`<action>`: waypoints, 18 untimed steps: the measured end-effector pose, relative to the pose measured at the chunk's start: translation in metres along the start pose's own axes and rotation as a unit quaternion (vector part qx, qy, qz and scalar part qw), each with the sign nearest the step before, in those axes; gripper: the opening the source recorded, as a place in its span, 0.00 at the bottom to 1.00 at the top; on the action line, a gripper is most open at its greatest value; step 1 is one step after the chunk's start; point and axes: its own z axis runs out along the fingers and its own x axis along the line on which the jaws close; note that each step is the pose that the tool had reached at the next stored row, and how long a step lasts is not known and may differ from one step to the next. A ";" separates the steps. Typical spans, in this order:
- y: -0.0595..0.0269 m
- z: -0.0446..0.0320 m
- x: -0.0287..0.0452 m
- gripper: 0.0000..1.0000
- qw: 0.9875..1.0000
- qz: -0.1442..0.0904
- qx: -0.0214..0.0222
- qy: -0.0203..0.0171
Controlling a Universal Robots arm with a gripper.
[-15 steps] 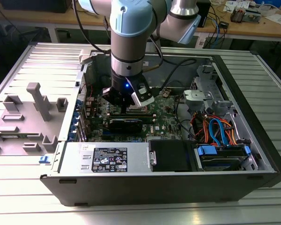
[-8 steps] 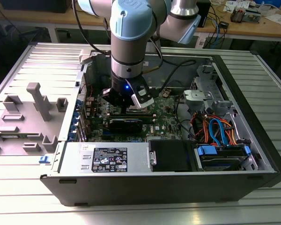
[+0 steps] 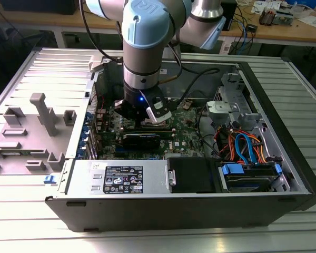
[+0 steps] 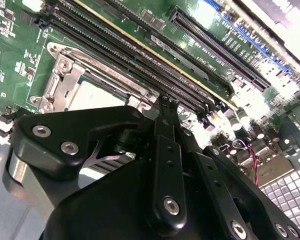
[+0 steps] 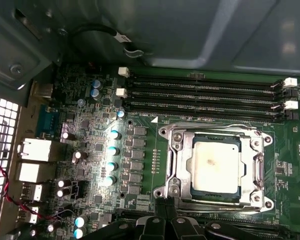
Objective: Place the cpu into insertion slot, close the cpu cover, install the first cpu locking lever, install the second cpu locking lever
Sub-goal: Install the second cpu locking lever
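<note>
An open computer case (image 3: 68, 174) sits on the ribbed metal counter (image 3: 21, 221), and this is my view of the work inside it. At the exterior view's left, grey plastic fixtures (image 3: 42, 118) stand on the counter, well apart from the job. In the middle, my arm (image 3: 145, 47) reaches straight down over the green motherboard (image 3: 184, 142). At the exterior view's right, blue and orange cables (image 3: 245, 147) crowd the drive bay. In the first wrist view the cpu (image 5: 214, 167) already lies flat in the insertion slot (image 5: 215, 137), silver-grey top up. The cpu cover (image 5: 257, 170) is down around it, its square cut-out framing the chip. A thin wire lever (image 5: 215, 126) runs along the cover's edge nearest the memory slots (image 5: 205, 90), and a second (image 5: 225, 212) runs along the edge nearest me. I cannot tell whether either one is latched. My jaws look drawn together, with nothing visible between them. Their tips hang just beside the cover corner closest to me. The socket therefore lies just beyond the jaws, between them and the memory slots. Both levers have their long axis parallel to those slots, across my line of approach. The near lever looks the closer of the two to my tips.
</note>
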 end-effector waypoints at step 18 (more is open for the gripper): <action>-0.0022 0.0114 -0.0005 0.11 1.000 -0.001 -0.025 -0.001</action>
